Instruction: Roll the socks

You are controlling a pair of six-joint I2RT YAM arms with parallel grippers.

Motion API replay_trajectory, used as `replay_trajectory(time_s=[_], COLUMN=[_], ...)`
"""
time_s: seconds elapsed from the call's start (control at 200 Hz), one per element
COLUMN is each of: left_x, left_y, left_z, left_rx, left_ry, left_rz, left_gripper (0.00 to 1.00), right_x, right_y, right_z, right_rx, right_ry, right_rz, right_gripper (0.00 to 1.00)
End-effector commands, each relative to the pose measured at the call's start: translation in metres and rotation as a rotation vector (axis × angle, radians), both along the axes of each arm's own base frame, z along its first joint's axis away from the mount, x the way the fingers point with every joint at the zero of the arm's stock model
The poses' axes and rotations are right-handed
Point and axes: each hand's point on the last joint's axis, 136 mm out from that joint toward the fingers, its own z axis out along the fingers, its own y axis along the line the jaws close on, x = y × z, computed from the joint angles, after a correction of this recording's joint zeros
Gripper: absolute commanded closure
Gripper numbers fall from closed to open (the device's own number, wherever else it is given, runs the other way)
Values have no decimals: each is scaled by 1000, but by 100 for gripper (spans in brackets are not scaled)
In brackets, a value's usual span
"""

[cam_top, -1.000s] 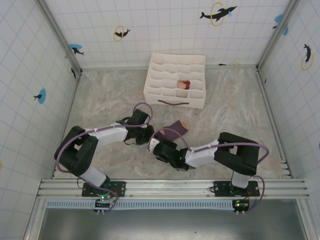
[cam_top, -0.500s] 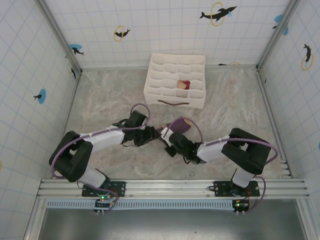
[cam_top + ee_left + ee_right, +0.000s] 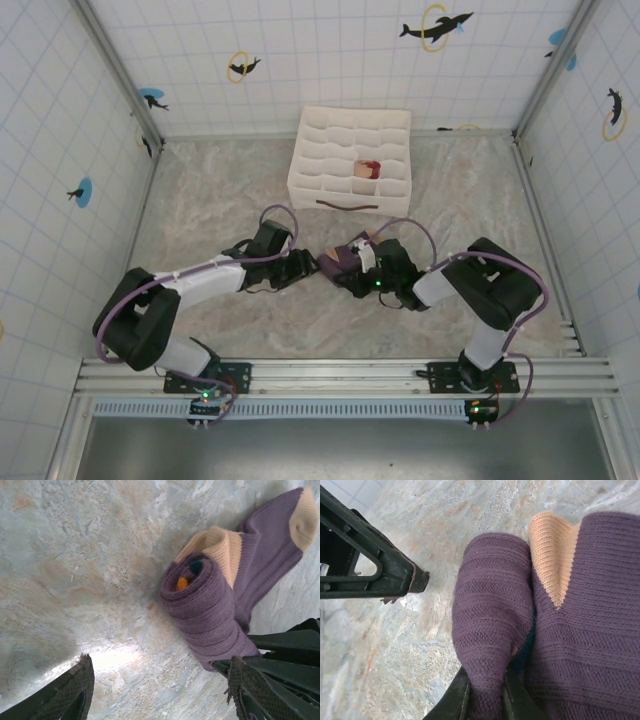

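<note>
The dark purple sock (image 3: pixel 215 605) with tan heel and toe lies on the marble table, one end wound into a roll and the toe end flat behind it. In the top view the purple sock (image 3: pixel 353 252) sits between both grippers. My right gripper (image 3: pixel 487 697) is shut on the rolled end of the purple sock (image 3: pixel 492 610). My left gripper (image 3: pixel 160 692) is open just left of the roll, its mesh fingertips (image 3: pixel 75 690) wide apart and not holding it. The beige sock (image 3: pixel 367 169) with dark red lies in a cell of the organiser.
The white gridded organiser box (image 3: pixel 300 188) stands behind the socks, at the back middle of the table. Tiled walls close in the left, right and back. The left gripper (image 3: pixel 308 265) and right gripper (image 3: pixel 345 270) are nearly tip to tip.
The right arm swung to the right and its gripper turned, still shut on the sock's rolled end. The left gripper opened.
</note>
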Motion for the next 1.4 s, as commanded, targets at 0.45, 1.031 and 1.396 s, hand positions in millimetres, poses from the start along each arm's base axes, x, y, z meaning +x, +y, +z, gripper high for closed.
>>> replay_trajectory(time_s=[0.45,1.031,1.396], left_x=[2,7,-8], left_y=[-41,-31,-1], left_z=[-23,-45,-33], left_rx=[-56,62,118], left_ry=[56,111,125], left_rz=[-29,-27,-12], left_gripper=[43,100,100], right_x=[-37,-18,-9], right_y=[-46,-51,-23], right_z=[-80,-38,34], right_rx=[-178,-138,-397], right_ry=[608,397,-239], right_rz=[-248,-222,-63], right_gripper=[100,71,31])
